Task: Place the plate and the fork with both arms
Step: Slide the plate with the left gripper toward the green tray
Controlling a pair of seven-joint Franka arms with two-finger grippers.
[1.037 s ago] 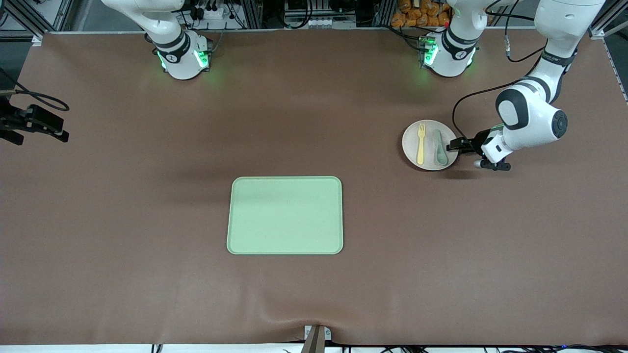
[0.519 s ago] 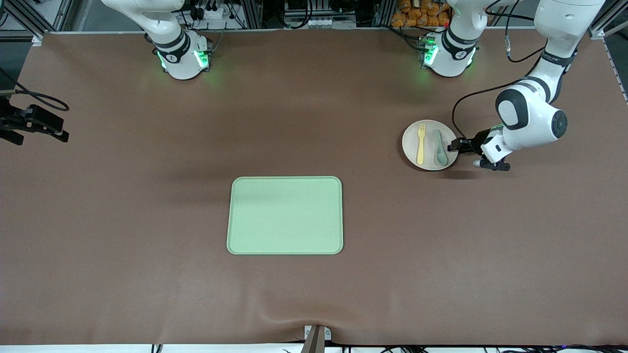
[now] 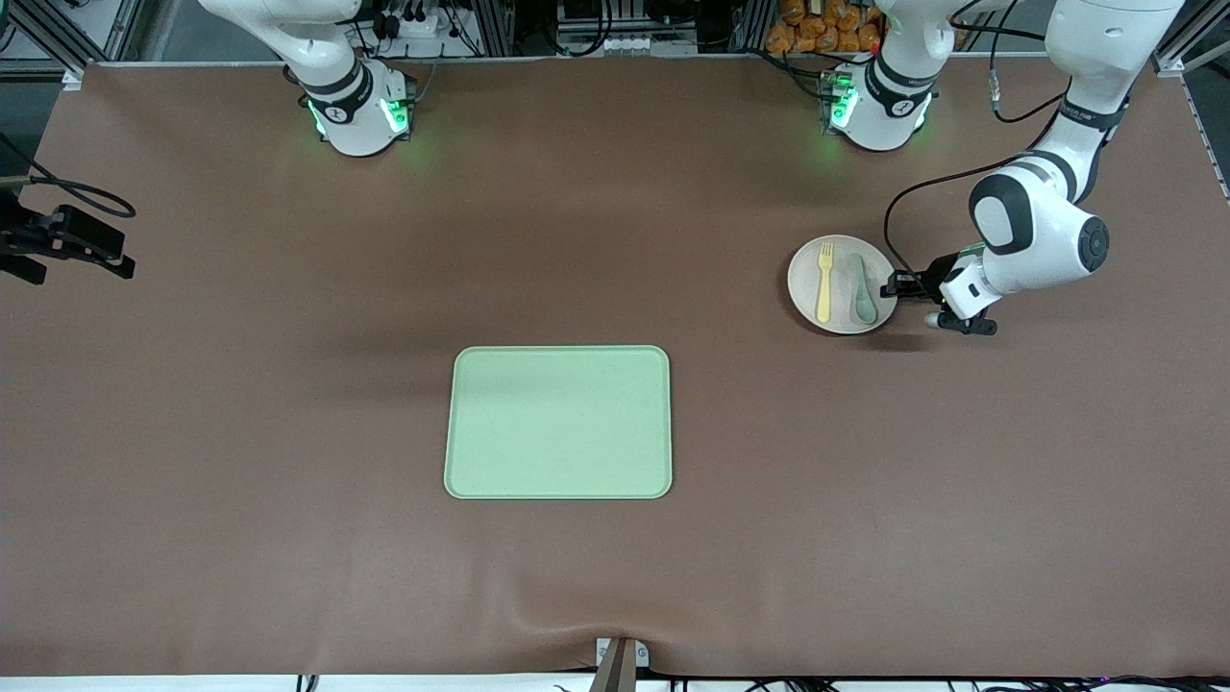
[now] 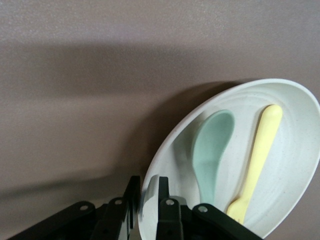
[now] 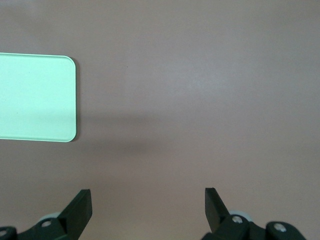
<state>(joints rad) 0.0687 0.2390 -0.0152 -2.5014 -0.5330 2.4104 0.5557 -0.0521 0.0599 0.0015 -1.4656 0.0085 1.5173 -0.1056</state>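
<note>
The pale plate (image 3: 803,284) lies on the brown table near the left arm's end, with the yellow fork (image 3: 824,281) and a grey-green spoon (image 3: 862,288) side by side on it. My left gripper (image 3: 892,284) reaches low at the plate's edge on the side toward the left arm's end. In the left wrist view, my left gripper (image 4: 148,187) has its fingers closing on the rim of the plate (image 4: 297,150), one above and one below, near the spoon (image 4: 210,150) and fork (image 4: 260,155). My right gripper (image 5: 148,200) waits open over bare table.
The light-green tray (image 3: 557,423) lies mid-table, nearer the front camera than the plate; its corner (image 5: 35,95) shows in the right wrist view. A dark piece of gear with a cable (image 3: 67,240) juts in at the right arm's end.
The left gripper's fingers have closed in on the plate's rim and the left hand has edged slightly. Plate, fork, spoon, tray and right arm have not moved.
</note>
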